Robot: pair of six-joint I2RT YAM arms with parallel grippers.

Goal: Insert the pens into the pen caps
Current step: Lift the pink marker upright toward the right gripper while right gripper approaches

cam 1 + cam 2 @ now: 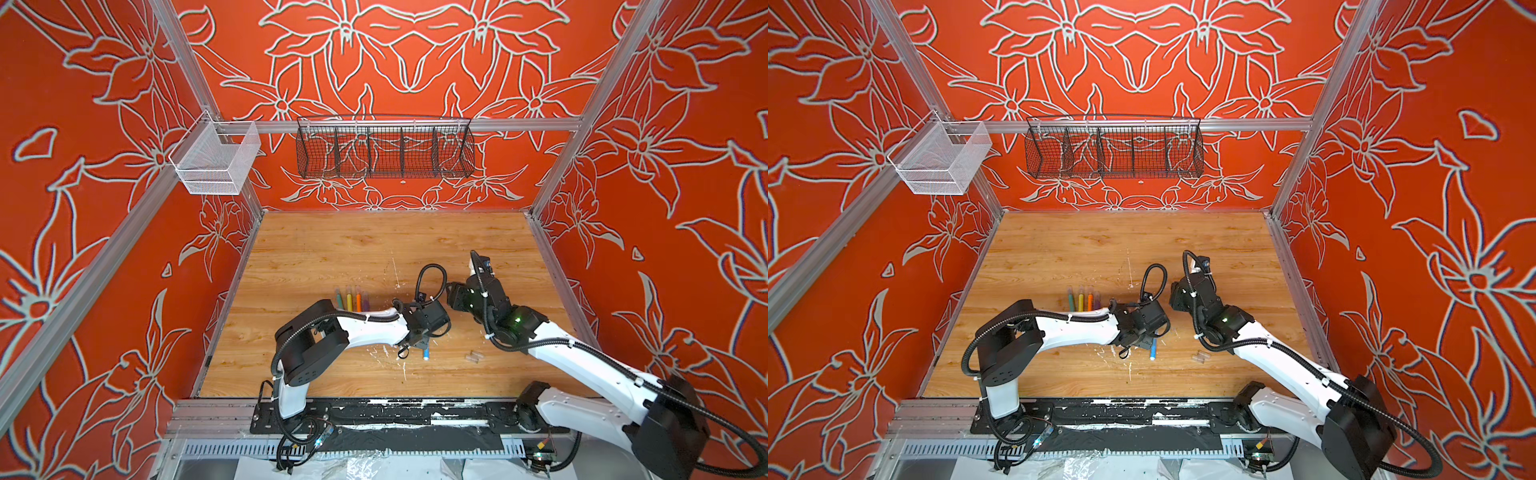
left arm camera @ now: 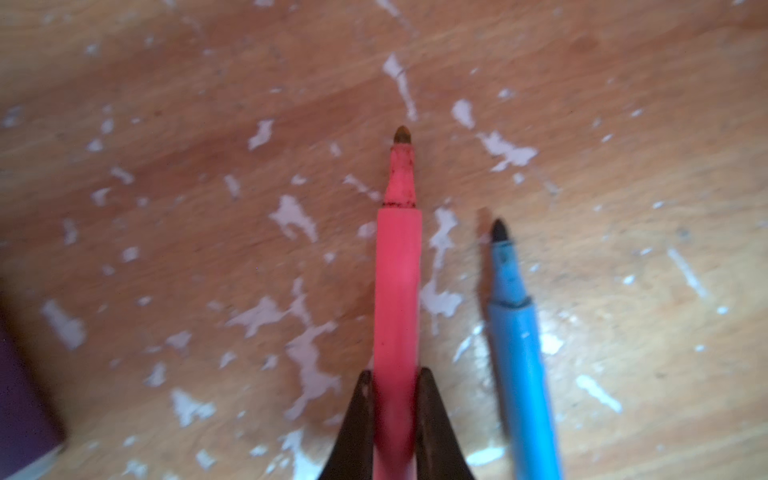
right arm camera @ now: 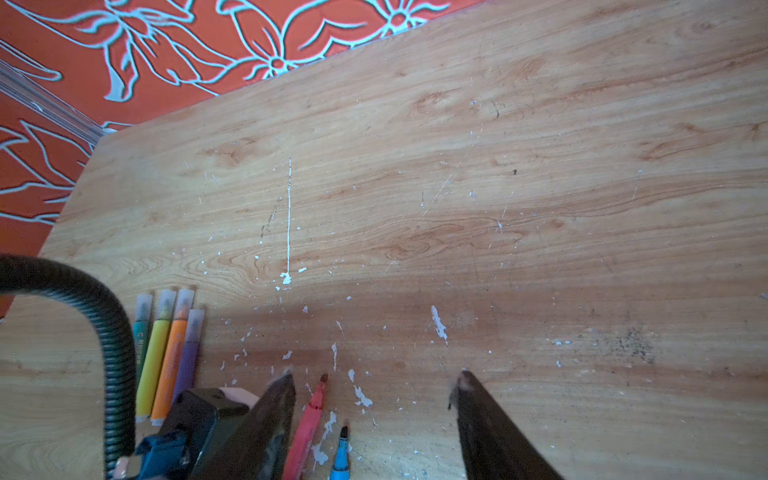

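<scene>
**Top views.** In both top views a wooden desk (image 1: 332,249) sits inside red flowered walls. Four capped pens (image 1: 351,298) lie side by side, partly hidden behind the left arm. The blue pen (image 1: 426,354) pokes out from under the left wrist. Two loose clear caps (image 1: 475,356) lie close together on the desk, apart from the blue pen and nearer the right arm.

**Left wrist view.** The left hand (image 2: 395,378) is pressed onto the barrel of the pink-red pen (image 2: 397,270), gripping toward its back end. The uncapped tip points away from the hand. The blue pen lies just beside it, also uncapped, among white paint flecks (image 2: 509,151). Whether the pink-red pen is off the desk cannot be told.

**Right wrist view.** The right hand (image 3: 376,382) is spread wide and grips nothing. Both uncapped pen tips show below it.

**Handling.**
- **Pens:** They look light, stiff and smooth, so they are likely to roll or slide in a loose pinch.
- **Grip:** A hold on the barrel that leaves the tapered front end free seems right.
- **Tip:** The felt tip is soft and should not be knocked.
- **Caps:** They look tiny, very light and hard to see, and are likely to skid when nudged. They are best pinched across the closed end, with the mouth left open.
</scene>
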